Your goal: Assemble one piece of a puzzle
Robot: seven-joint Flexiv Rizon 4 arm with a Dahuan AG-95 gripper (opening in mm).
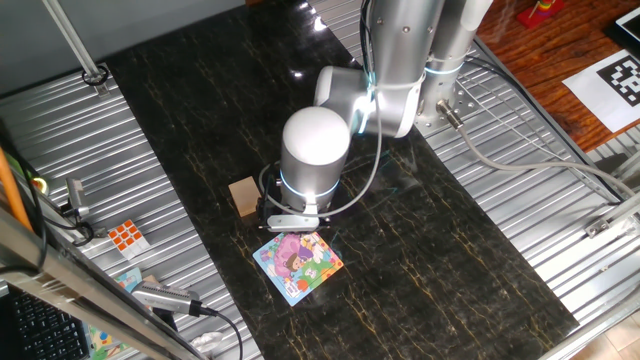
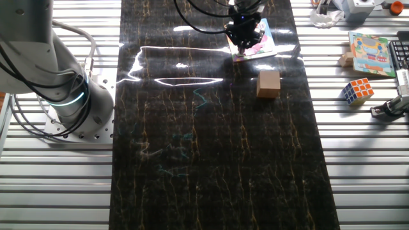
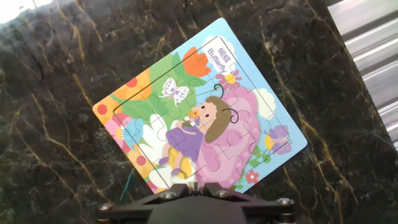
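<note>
i am working in what is looking like a robotics lab: my base (image 2: 77,102) is sitting bolted to a ribbed metal bench (image 1: 520,130) with a dark marble-patterned mat (image 2: 217,147) lying over it. a printed marker tag (image 1: 620,80) is lying off to one side, and loose cables (image 1: 520,165) are trailing across the metal.
</note>
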